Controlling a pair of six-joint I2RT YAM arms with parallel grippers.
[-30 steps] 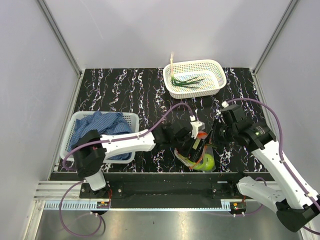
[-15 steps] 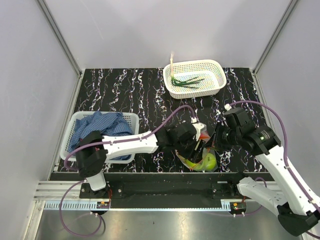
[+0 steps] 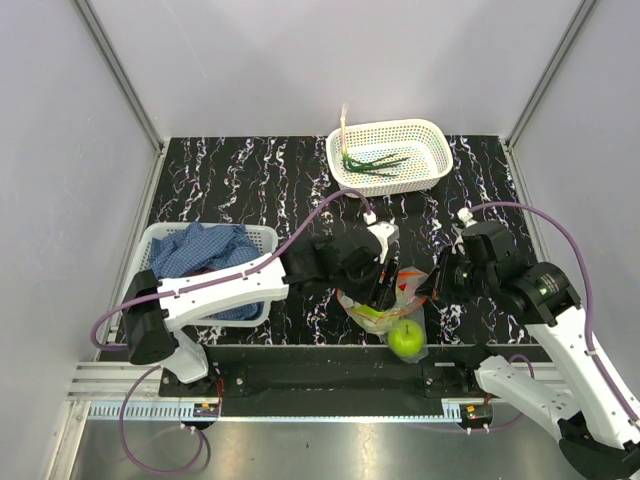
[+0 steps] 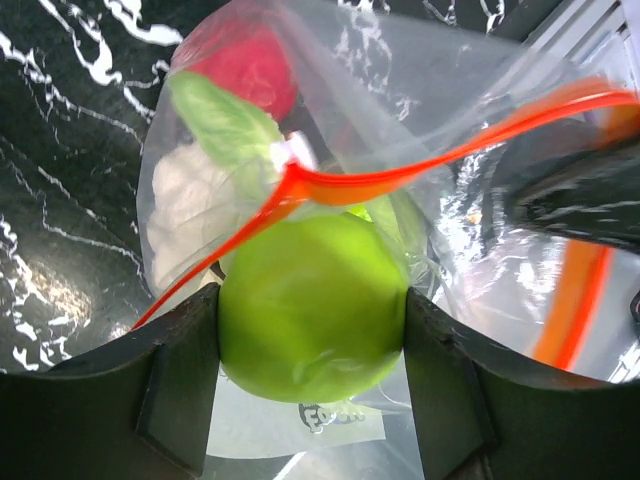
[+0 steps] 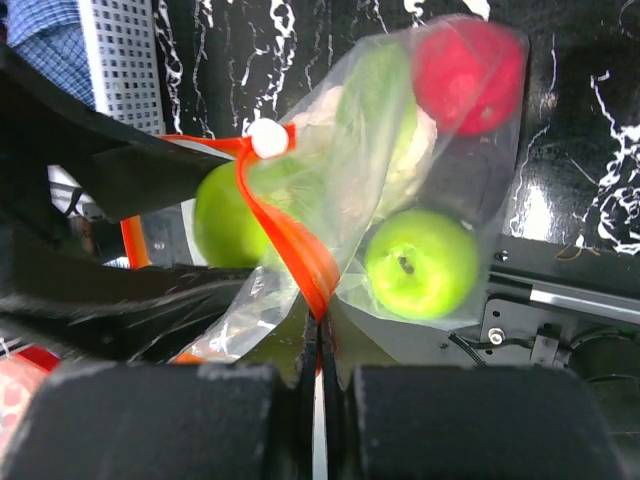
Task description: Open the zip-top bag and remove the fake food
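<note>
The zip-top bag [image 3: 398,297] hangs between my two grippers near the table's front edge, its mouth open. My left gripper [image 3: 383,284] reaches into the mouth and is shut on a lime-green fruit [image 4: 312,305] between its fingers [image 4: 180,370]. My right gripper [image 5: 320,335] is shut on the orange-red zip strip [image 5: 300,255] and stands right of the bag in the top view [image 3: 429,287]. In the bag are a second lime-green fruit [image 5: 420,262], a red piece [image 5: 468,62], a cabbage-like piece [image 4: 195,200] and a dark ball [image 5: 478,180]. The second fruit sags lowest [image 3: 406,338].
A white basket [image 3: 435,140] at the back holds a green onion [image 3: 375,162]. A second white basket [image 3: 150,245] at the left holds a blue cloth [image 3: 200,255]. The table's front edge and metal rail [image 3: 320,375] lie right under the bag.
The bag has been lifted and pulled open. My left gripper has drawn back and up with a green fruit. My right gripper has moved right, and the other fruit has sagged toward the front edge.
</note>
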